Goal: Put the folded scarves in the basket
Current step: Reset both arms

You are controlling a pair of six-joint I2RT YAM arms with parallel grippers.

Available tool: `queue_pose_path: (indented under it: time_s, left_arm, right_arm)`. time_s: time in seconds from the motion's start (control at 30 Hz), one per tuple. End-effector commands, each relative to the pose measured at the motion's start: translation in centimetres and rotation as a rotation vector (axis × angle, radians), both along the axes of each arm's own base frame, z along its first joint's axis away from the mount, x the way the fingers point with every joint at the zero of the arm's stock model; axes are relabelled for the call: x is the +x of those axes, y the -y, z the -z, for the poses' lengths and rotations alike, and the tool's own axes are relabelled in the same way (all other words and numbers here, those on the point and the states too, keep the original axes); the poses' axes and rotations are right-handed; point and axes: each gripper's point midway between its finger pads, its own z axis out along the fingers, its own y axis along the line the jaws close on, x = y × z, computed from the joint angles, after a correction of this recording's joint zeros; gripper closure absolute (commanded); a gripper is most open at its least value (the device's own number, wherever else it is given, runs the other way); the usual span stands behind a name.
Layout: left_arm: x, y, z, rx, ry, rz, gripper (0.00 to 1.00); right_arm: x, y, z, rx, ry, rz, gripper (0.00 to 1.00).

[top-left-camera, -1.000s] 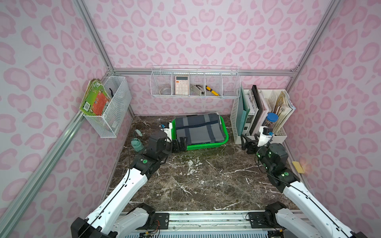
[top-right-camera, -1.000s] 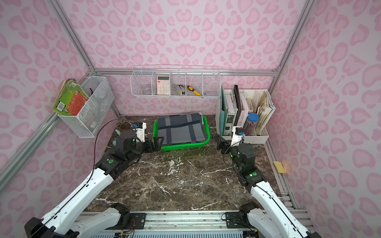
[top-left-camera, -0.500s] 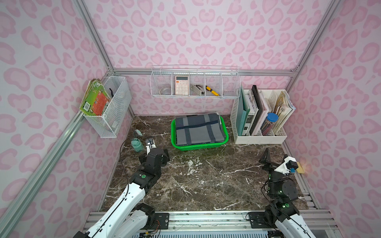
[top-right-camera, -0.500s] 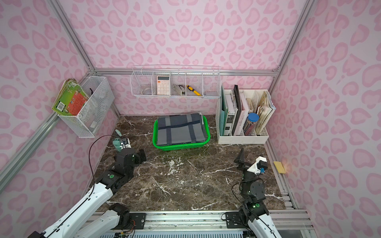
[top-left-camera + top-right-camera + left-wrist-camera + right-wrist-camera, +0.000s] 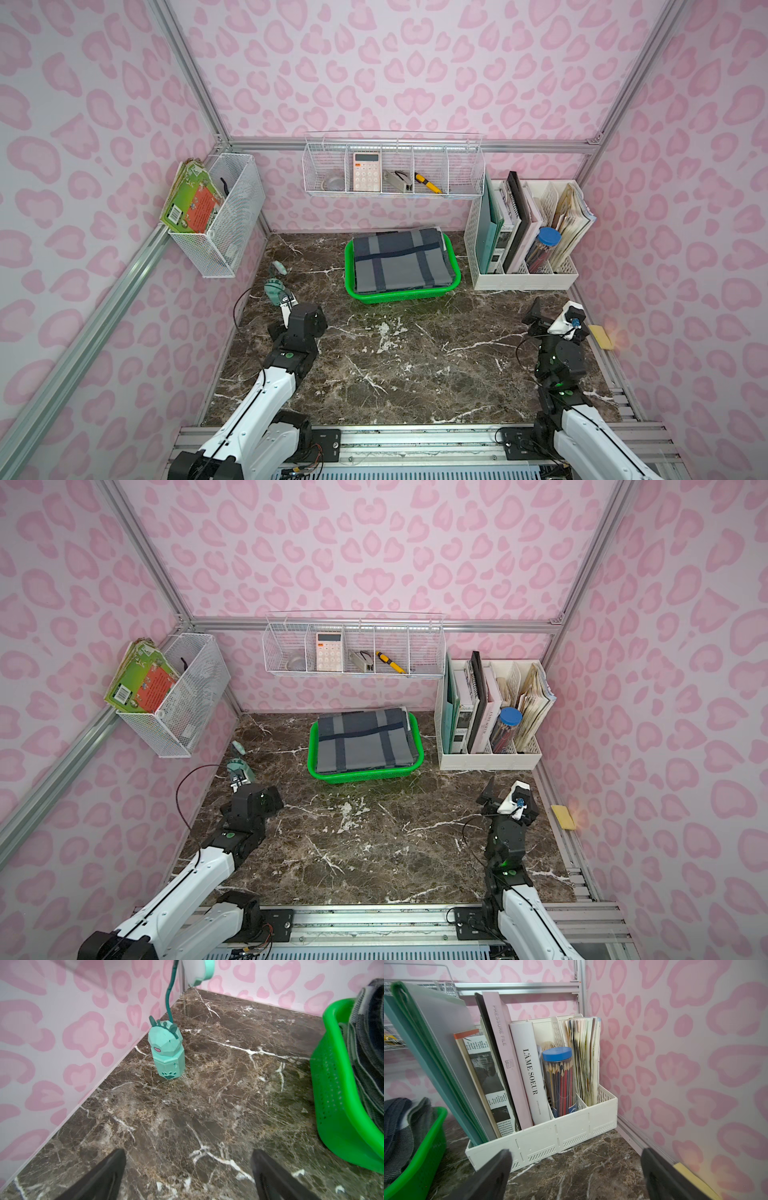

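Observation:
The folded scarf [image 5: 401,262], grey with navy stripes, lies inside the green basket [image 5: 362,294] at the back middle of the marble table in both top views. The scarf [image 5: 363,739] fills the basket [image 5: 332,777] to its rim. My left gripper [image 5: 188,1159] is open and empty over bare marble, front left of the basket [image 5: 342,1105], where a fold of the scarf [image 5: 369,1043] shows. My right gripper [image 5: 576,1159] is open and empty, facing the white organiser; the basket [image 5: 421,1147] and scarf [image 5: 396,1126] are off to its side.
A teal toy figure [image 5: 167,1057] with a cable stands by the left wall, just ahead of my left gripper. A white file organiser [image 5: 525,280] with books and a pencil tube [image 5: 560,1080] stands back right. Wire baskets hang on the walls. A yellow sponge [image 5: 600,336] lies at the right edge.
Both arms have drawn back from the basket's sides toward the front of the table. The right gripper has opened wider. The scarf stays in the basket.

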Motion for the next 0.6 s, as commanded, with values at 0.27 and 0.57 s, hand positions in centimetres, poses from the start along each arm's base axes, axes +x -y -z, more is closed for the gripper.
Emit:
queue_pose_path:
  time_s: [0.27, 0.57]
  left_arm:
    - [2.5, -1.5, 1.9, 0.057, 0.044, 0.015, 0.02]
    - [4.5, -1.2, 1.9, 0.110, 0.109, 0.078, 0.01]
  right_arm:
    - [5.1, 0.1, 3.4, -0.045, -0.194, -0.042, 0.01]
    - [5.7, -0.2, 5.0, -0.053, -0.169, -0.092, 0.01]
